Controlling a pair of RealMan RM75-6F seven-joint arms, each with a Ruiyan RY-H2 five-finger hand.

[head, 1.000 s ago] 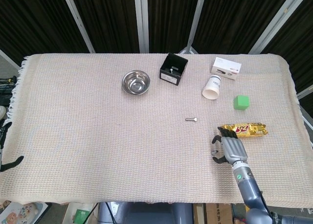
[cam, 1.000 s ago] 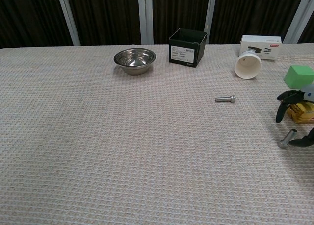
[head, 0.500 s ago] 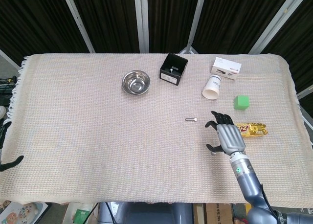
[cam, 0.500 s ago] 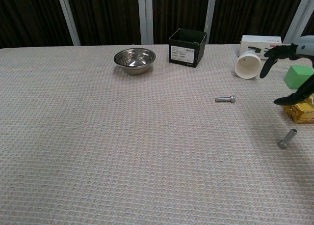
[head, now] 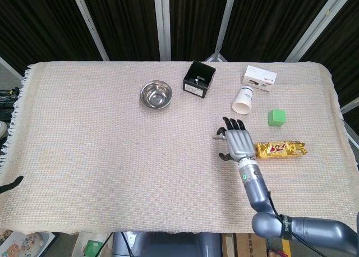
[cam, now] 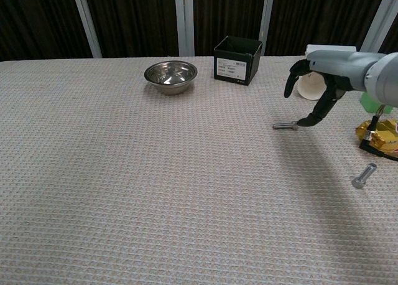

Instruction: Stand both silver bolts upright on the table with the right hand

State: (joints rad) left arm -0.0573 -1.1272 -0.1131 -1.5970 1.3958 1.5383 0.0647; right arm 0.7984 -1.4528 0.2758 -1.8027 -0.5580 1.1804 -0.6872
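One silver bolt (cam: 285,126) lies on its side in the middle of the cloth-covered table; in the head view only its end (head: 216,137) shows beside the hand. The second silver bolt (cam: 364,175) lies tilted nearer the front right, apart from the hand; my forearm hides it in the head view. My right hand (head: 238,141) (cam: 316,86) hovers over the first bolt with its fingers spread and holds nothing. Its thumb tip is well above the table, nearer the front than the bolt. A dark tip at the table's left edge may be my left hand (head: 15,182).
A gold snack bar (head: 281,150) (cam: 379,135) lies just right of the hand, with a green cube (head: 277,117) behind it. A white cup (head: 242,100), a white box (head: 259,78), a black box (head: 199,79) (cam: 237,51) and a steel bowl (head: 156,93) (cam: 170,75) stand further back.
My right hand has left the front-right bolt and moved left and further back to the middle bolt. Both bolts lie where they were.
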